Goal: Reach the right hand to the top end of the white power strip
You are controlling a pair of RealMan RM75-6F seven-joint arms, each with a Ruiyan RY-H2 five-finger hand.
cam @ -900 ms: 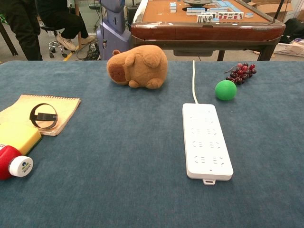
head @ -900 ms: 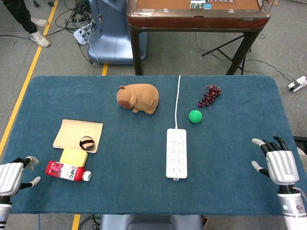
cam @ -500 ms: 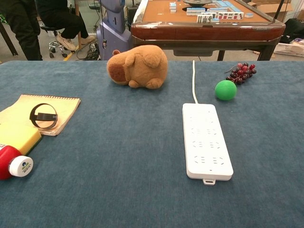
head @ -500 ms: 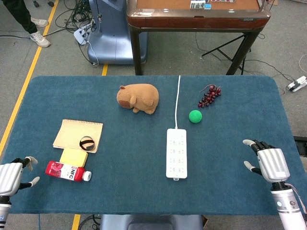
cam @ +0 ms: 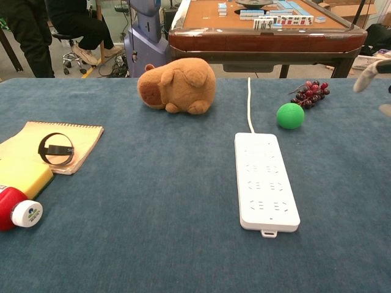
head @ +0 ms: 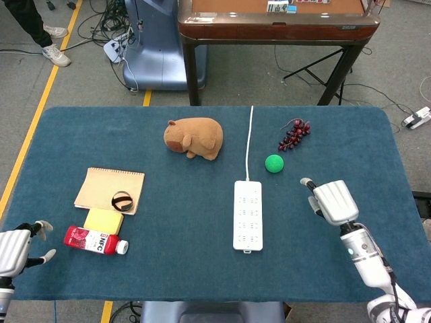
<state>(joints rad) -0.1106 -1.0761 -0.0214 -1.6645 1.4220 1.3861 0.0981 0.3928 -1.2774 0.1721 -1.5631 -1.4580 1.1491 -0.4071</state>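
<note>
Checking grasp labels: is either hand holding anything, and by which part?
Nothing is held. The right hand hovers beside the power strip; the left hand is empty.

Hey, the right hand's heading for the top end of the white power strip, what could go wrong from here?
1. The green ball lies just up and right of the white power strip, near the right hand's likely path; a sweep toward the top end might knock it rolling.
2. The cord leaves the strip at that same end, so fingers arriving there may snag or drag it.
3. The grapes sit just beyond the ball and could be brushed if the hand swings wide.
</note>
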